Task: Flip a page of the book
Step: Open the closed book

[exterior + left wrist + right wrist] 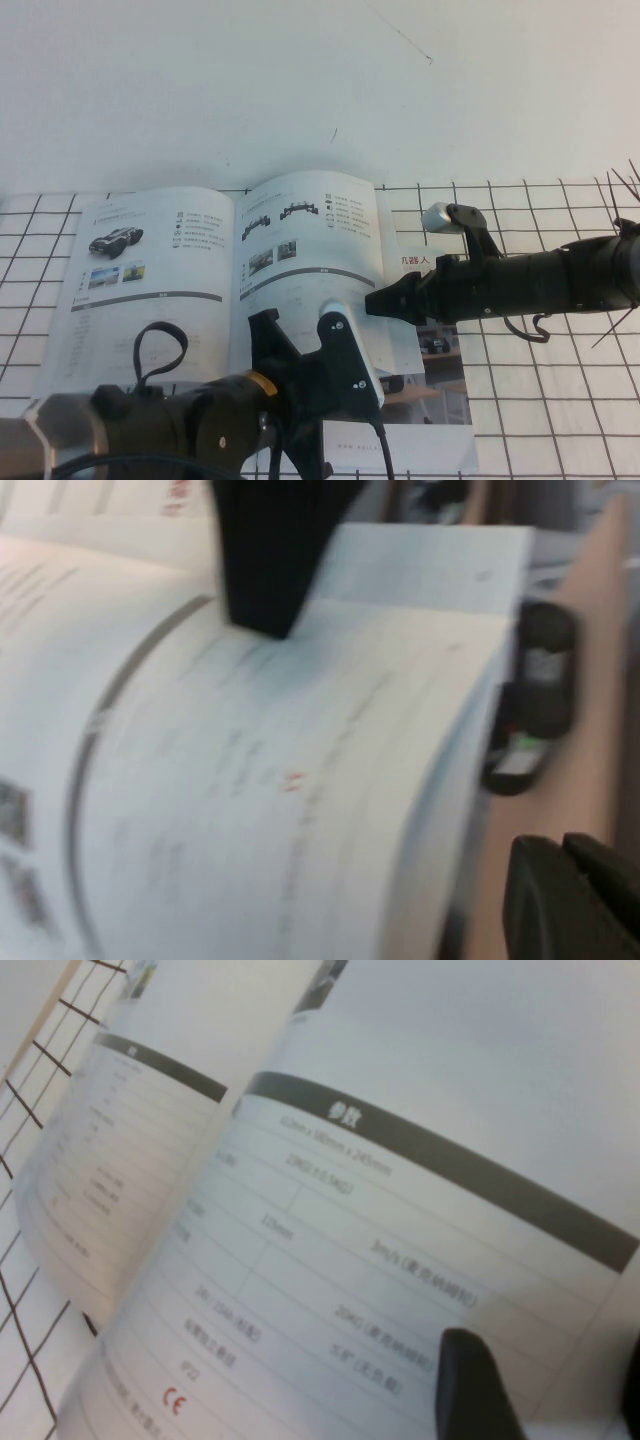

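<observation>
White book (160, 290) pages carry dark grey bars.

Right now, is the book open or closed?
Open: the book lies spread, with a vehicle photo on one side, and the page with two chassis photos bowing upward.

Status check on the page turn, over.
Left tool over the book, fingers closed above the page. Right tool open at the page's outer edge. Second booklet underneath.

On the page (330, 1260) I read a white "参数" heading on its dark grey bar (430, 1155). Lower down I see a red "CE" mark (172, 1401); the table figures are too blurred to make out.
</observation>
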`<state>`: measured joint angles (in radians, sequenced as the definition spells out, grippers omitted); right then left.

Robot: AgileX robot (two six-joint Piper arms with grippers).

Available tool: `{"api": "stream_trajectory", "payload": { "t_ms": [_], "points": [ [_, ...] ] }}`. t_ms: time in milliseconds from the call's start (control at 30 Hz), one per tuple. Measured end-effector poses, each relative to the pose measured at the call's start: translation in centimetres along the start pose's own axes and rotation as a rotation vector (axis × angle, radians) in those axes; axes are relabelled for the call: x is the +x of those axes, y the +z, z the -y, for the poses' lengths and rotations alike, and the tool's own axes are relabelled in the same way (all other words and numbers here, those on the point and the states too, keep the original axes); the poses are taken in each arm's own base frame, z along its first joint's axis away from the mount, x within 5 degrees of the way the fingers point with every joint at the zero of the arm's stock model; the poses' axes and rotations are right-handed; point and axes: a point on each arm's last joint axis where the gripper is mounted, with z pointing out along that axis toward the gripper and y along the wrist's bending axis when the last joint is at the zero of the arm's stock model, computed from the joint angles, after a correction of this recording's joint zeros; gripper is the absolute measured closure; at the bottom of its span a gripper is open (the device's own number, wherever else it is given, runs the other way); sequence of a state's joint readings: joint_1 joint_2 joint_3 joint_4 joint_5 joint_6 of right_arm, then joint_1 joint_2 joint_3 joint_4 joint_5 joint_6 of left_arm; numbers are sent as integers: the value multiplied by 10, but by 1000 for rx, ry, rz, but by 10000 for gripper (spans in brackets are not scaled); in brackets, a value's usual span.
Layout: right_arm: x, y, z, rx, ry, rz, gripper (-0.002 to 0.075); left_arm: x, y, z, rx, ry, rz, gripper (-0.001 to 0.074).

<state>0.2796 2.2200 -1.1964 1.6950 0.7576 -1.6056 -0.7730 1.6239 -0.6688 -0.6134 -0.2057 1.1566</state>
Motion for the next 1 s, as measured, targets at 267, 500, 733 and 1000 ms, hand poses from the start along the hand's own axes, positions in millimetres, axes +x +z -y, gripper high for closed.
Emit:
{"api": "stream_trajectory", "payload": {
  "t_ms": [267,500,733,1000],
  "points": [
    [0,0,0,0,1,1,393,8,7,-10,-141,-26,-61,738],
    [0,0,0,1,4,4,393,9,7,-8,-121,-130,-65,737],
    [0,0,0,1,6,4,393,10,7,-5,-85,-175,-69,737],
    [0,0,0,1,8,6,393,17,19,3,-46,-122,-104,738]
  ]
}}
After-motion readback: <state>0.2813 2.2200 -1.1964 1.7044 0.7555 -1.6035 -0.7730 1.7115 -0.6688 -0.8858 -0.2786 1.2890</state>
